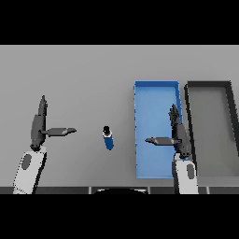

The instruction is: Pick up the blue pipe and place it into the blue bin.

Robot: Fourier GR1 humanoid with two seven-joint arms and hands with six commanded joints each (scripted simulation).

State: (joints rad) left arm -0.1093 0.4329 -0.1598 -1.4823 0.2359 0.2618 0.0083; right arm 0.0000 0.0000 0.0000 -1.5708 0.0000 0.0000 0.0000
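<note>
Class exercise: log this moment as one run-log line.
blue pipe: on table, untouched | blue bin: no pipe | left hand: open | right hand: open, over bin

- plain grey table [74, 79] under everything
- dark grey bin [188, 100] at the right, sitting just beside the blue one, long side to long side

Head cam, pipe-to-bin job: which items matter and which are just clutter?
Job items:
- blue pipe, upright on the table, left of the bin
- blue bin
- right hand, open, over the bin
- left hand, open, far left

Clutter:
- dark grey bin, right of the blue one
</note>
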